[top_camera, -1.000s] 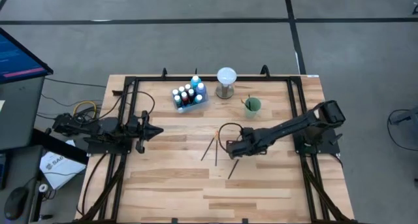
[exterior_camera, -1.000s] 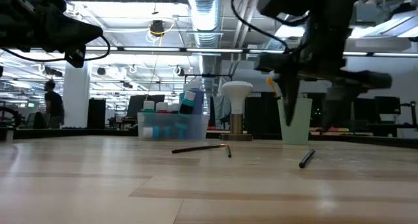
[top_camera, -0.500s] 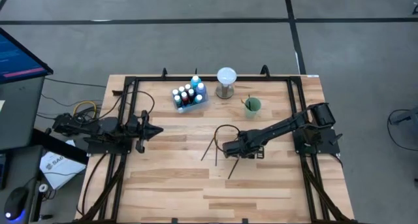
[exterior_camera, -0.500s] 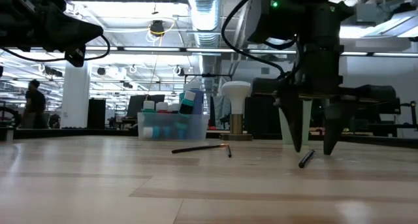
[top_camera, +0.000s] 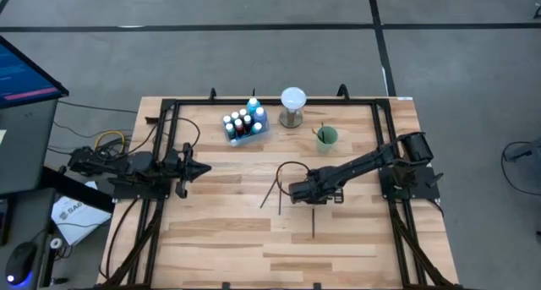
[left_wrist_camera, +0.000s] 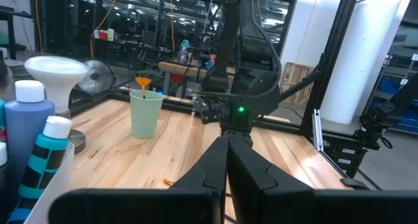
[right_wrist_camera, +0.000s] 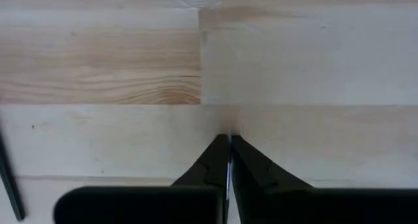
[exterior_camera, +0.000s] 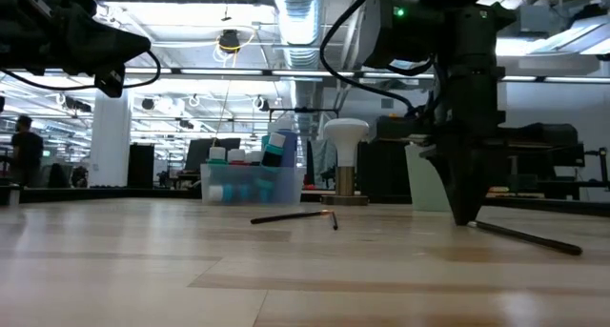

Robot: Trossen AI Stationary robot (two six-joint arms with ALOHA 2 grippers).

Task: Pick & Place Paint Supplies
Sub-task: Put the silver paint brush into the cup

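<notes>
High view puts your right gripper point(top_camera: 295, 192) close to the middle of the table point(top_camera: 220, 235), tips down on the wood. Its fingers point(right_wrist_camera: 212, 164) are pressed together, and the right wrist view shows a thin, shiny line between them. One thin brush point(top_camera: 313, 222) lies flat on the boards just off the tips, running away toward 6 o'clock. In the low view its near end reaches right up to the fingertips, but you cannot tell from any view whether that end is pinched or only touching.

Two more brushes point(top_camera: 274, 193) lie loose on the table just beside the gripper at 9 o'clock, angled toward each other at their far ends. At 1 o'clock from the gripper stands a green cup point(top_camera: 328, 139) with a brush handle point(top_camera: 319, 130) leaning inside it. At 12 o'clock, near the far edge, is the white globe point(top_camera: 292, 98) on its metal base. At 11 o'clock the paint bottles point(top_camera: 240, 123) stand upright, packed in a clear bin point(exterior_camera: 250, 188).

Your left gripper point(top_camera: 203, 168) waits well apart at 9 o'clock, over the table's left side, its fingers closed on nothing.
</notes>
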